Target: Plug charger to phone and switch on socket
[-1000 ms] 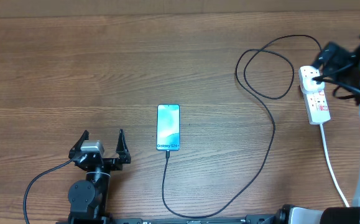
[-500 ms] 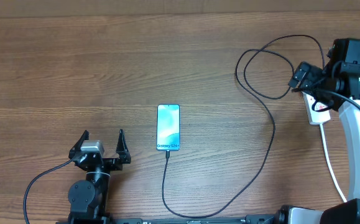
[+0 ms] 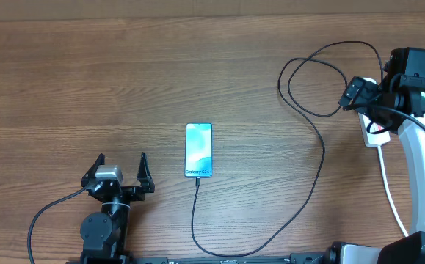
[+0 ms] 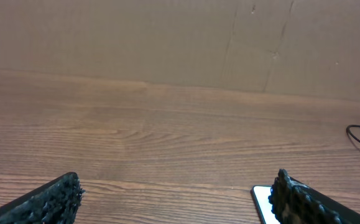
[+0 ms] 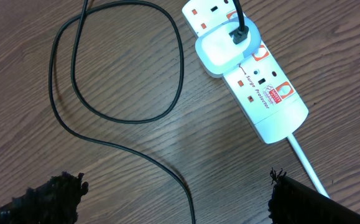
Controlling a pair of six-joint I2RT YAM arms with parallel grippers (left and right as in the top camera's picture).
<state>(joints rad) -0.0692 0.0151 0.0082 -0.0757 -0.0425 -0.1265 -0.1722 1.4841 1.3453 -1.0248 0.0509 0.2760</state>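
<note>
Right wrist: socket reads "Surge Protector" — right hand and left hand both released, empty.

A robotics lab test bench: a brown wood-grain tabletop backed by a plain tan cardboard wall.

Counter: brown wood-grain top, grain running lengthwise, matte finish, fills overhead view. Back panel: plain tan board, cardboard-like, upright along counter's far edge; faint vertical crease toward right.
</note>
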